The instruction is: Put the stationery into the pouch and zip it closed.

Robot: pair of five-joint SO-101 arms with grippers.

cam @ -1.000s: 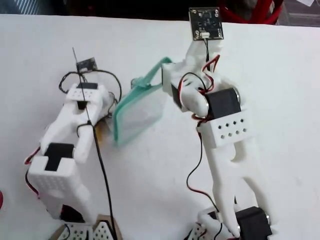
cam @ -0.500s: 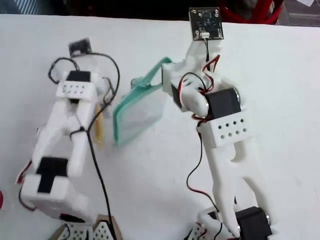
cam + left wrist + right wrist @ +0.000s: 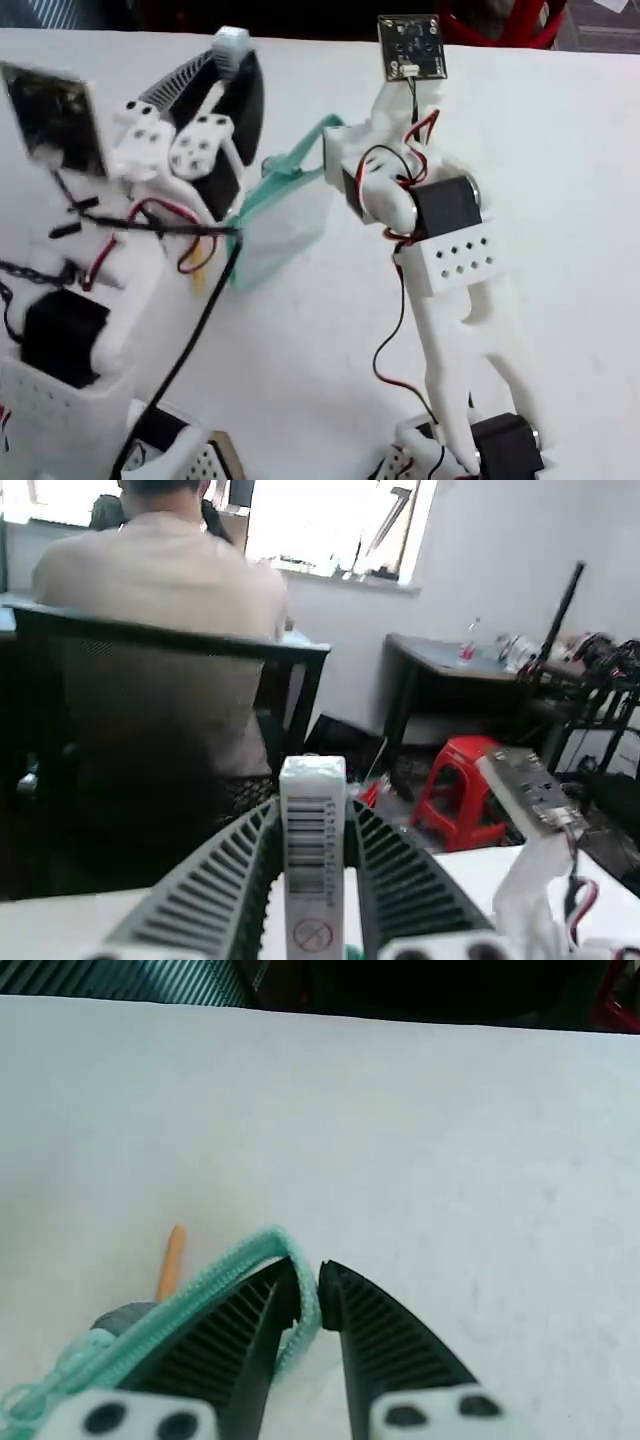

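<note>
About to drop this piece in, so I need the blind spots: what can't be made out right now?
Pouch mouth: high view, covered by the right arm; how open it is cannot be judged.
Orange pencil: high view, mostly under the left arm.
White barcoded stick: left wrist view, lower end cut off by the picture's edge, in the left gripper.
Pouch contents: high view, too blurred.

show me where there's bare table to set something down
Widest bare table lies beyond the right arm's outer side; a smaller patch sits between the arms, below the pouch in the high view. Crowded around the pouch: the right gripper pinches its rim, the pencil lies beside it, and the left gripper holds a white block nearby.
</note>
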